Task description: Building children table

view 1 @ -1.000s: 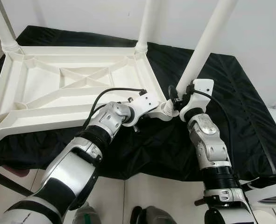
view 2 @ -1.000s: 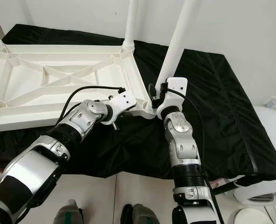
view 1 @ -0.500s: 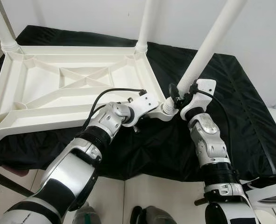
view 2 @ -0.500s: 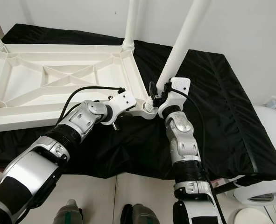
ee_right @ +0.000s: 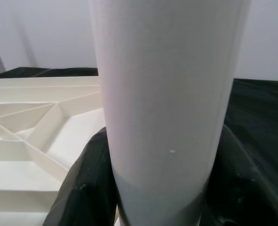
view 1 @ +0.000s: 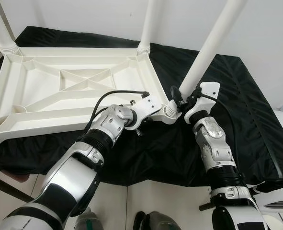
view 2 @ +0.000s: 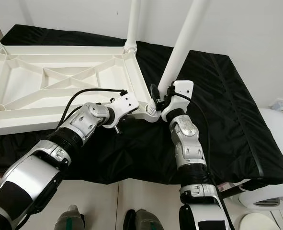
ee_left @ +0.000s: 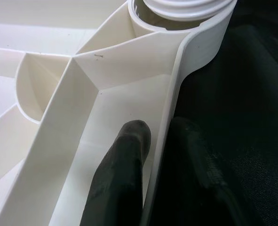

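Black cloth [view 1: 256, 120] covers the work surface across the frame; on it, upper left, lies the white tabletop [view 1: 60, 91] upside down, 3 legs standing in its corners. At centre right the right gripper [view 1: 182, 98] clamps the tilted fourth leg [view 1: 206, 52], while the left gripper [ee_left: 162, 141] pinches the tabletop's rim beside that socket

We count one upturned white plastic ribbed tabletop [view 1: 60, 84], three white tubular plastic legs [view 1: 209, 48] visible, one black cloth [view 1: 246, 110], two silver arms [view 1: 213, 143].
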Controlling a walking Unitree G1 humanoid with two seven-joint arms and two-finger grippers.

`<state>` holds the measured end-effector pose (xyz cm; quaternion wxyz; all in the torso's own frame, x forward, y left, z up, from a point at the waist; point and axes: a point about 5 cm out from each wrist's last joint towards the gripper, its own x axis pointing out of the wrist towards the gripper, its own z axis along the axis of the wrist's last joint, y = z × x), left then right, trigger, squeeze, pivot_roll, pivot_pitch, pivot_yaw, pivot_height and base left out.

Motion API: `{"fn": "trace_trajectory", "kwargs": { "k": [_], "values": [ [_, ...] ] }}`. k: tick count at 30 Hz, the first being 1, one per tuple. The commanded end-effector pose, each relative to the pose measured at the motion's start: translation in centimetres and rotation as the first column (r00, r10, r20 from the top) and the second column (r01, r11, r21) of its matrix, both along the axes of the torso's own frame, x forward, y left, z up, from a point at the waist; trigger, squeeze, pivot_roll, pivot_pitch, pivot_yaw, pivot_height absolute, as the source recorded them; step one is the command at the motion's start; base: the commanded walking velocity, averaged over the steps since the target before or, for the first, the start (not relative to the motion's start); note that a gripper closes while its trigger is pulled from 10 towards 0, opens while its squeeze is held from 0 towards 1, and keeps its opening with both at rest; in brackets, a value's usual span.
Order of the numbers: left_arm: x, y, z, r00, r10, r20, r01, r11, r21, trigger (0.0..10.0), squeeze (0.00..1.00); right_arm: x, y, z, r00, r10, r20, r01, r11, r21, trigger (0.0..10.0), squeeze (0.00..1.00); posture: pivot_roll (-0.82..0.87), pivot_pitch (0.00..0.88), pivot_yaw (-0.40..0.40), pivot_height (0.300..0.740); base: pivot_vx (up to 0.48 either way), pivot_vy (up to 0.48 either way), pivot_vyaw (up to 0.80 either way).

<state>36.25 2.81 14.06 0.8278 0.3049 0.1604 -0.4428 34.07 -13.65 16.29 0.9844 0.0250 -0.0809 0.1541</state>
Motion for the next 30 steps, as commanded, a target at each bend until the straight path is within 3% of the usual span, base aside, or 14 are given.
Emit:
{"fn": "trace_trajectory", "kwargs": {
  "k": [1,13,30],
  "values": [
    [0.3,-0.8,2.5,0.995,-0.018,0.097,0.023,0.998,-0.058,10.0,0.00,-0.5,0.6,-2.4,0.994,0.045,-0.103,-0.045,0.999,0.002,10.0,0.00,0.07,0.053,-0.117,0.740,0.000,0.000,0.00],
    [0.4,-0.8,2.6,0.995,-0.014,0.101,0.020,0.998,-0.059,10.0,0.00,-0.4,0.3,-3.1,0.991,0.047,-0.122,-0.047,0.999,0.004,10.0,0.00,0.07,0.056,-0.113,0.740,0.000,0.000,0.00],
    [0.6,-0.8,3.1,0.993,-0.011,0.116,0.019,0.998,-0.064,10.0,0.00,0.3,-1.5,-3.3,0.991,-0.020,-0.130,0.021,1.000,0.000,10.0,0.00,0.07,0.056,-0.109,0.740,0.000,0.000,0.00]
  ]
}}
